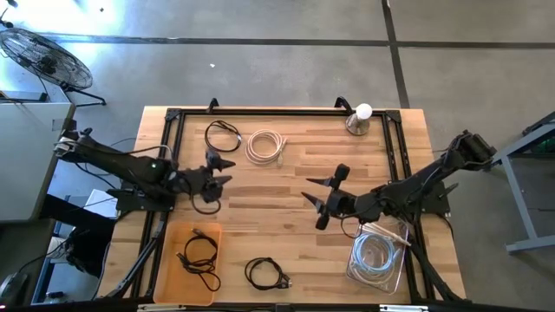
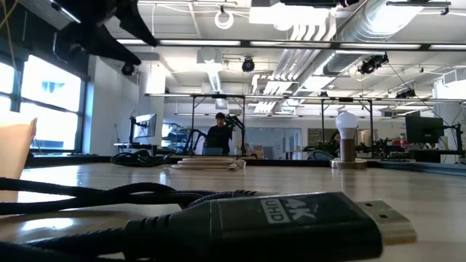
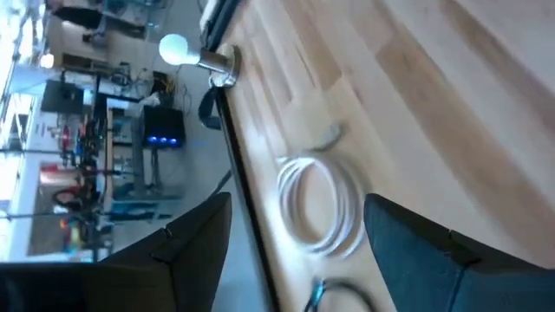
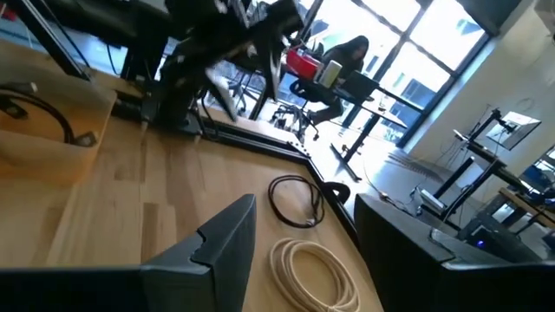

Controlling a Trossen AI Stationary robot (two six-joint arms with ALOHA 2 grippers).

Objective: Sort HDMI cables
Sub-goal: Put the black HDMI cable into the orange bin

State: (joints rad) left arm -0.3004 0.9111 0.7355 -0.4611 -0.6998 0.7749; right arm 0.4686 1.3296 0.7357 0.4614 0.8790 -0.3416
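HDMI cables lie only partly sorted by colour: black coils point(image 1: 199, 252) in the orange tray point(image 1: 164, 276), pale coil point(image 1: 377, 250) in the clear tray point(image 1: 357, 271), while left gripper point(image 1: 219, 169) and right gripper point(image 1: 320, 200) hover open, empty, mid-tabletop.

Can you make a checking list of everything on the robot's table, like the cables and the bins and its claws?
Surface: wooden table with a black frame along its edges.
Job's things: black cable and cream cable at the far side; another black cable at the near edge.
Bins: orange bin holds a black coil; clear bin holds a pale coil.
Clutter: small lamp with a white bulb at the far edge.
Grippers: left tool open, empty, above the table; right tool open, empty, near the middle.
Cables: all coiled, none held.
Surroundings: floor fan, concrete floor; a person at a desk far behind.
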